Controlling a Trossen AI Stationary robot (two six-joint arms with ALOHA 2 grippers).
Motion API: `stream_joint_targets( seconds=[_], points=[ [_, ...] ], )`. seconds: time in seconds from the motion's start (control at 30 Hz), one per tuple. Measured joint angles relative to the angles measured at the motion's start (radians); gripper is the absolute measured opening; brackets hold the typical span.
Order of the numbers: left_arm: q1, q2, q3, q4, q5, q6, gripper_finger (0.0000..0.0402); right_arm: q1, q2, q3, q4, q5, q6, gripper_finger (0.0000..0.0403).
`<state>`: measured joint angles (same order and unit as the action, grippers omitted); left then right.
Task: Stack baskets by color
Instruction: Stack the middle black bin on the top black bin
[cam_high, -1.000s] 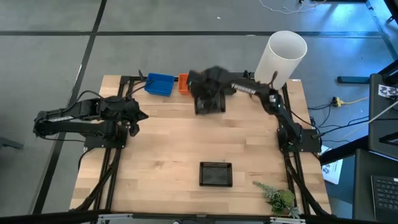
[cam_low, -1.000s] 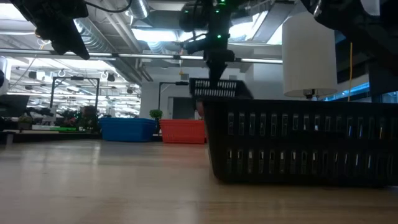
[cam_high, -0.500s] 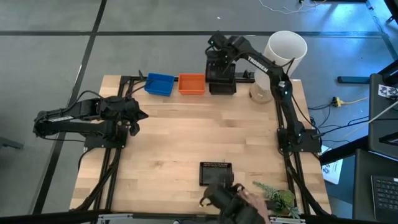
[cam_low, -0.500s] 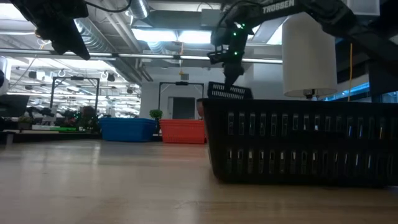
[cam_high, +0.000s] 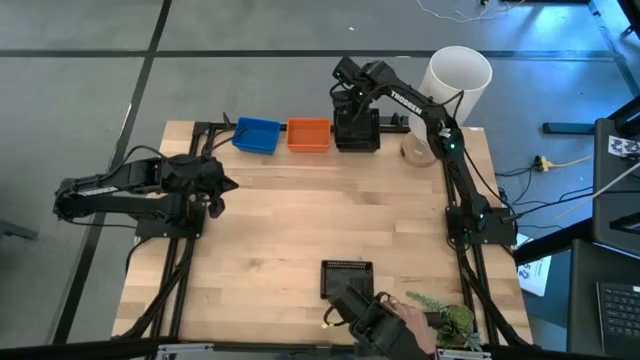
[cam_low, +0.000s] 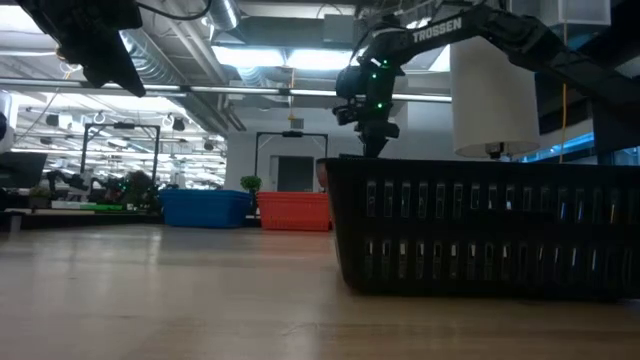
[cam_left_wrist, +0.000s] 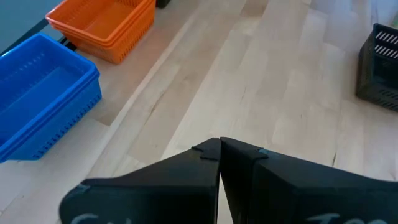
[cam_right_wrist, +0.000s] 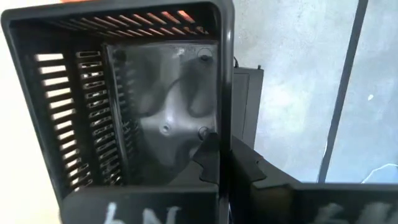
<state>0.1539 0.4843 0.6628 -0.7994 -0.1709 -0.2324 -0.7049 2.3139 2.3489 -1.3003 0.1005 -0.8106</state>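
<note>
Here the right gripper (cam_high: 352, 100) pinches the far wall of a black basket (cam_high: 357, 131), over the black spot beside the orange stack (cam_high: 308, 135) and blue stack (cam_high: 257, 136). One black basket (cam_high: 347, 279) remains in front of it. The left gripper (cam_high: 214, 187) rests clenched, empty.

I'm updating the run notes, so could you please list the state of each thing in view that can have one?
Blue basket: upright at the table's far edge, beside the orange one.
Orange basket: upright, between blue and black.
Far black basket: at the far edge, right gripper over its rim, jaws shut on it.
Near black basket: upright, a person's hand next to it.
Left gripper: jaws shut, empty, waiting at the left.
</note>
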Motion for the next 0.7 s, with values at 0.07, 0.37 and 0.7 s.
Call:
stream_joint_targets(
  seconds=[0.07,0.37,0.7],
  points=[
    [0.000,0.000,0.000,0.000,0.000,-0.001,0.0000,-0.009,0.001,0.000,-0.003,0.000,-0.003,0.0002],
    [0.000,0.000,0.000,0.000,0.000,-0.001,0.0000,-0.033,0.008,0.000,-0.049,-0.081,0.024,0.0002],
    [0.000,0.000,0.000,0.000,0.000,-0.001,0.0000,-0.033,0.015,0.000,-0.067,-0.105,0.029,0.0002]
  ],
)
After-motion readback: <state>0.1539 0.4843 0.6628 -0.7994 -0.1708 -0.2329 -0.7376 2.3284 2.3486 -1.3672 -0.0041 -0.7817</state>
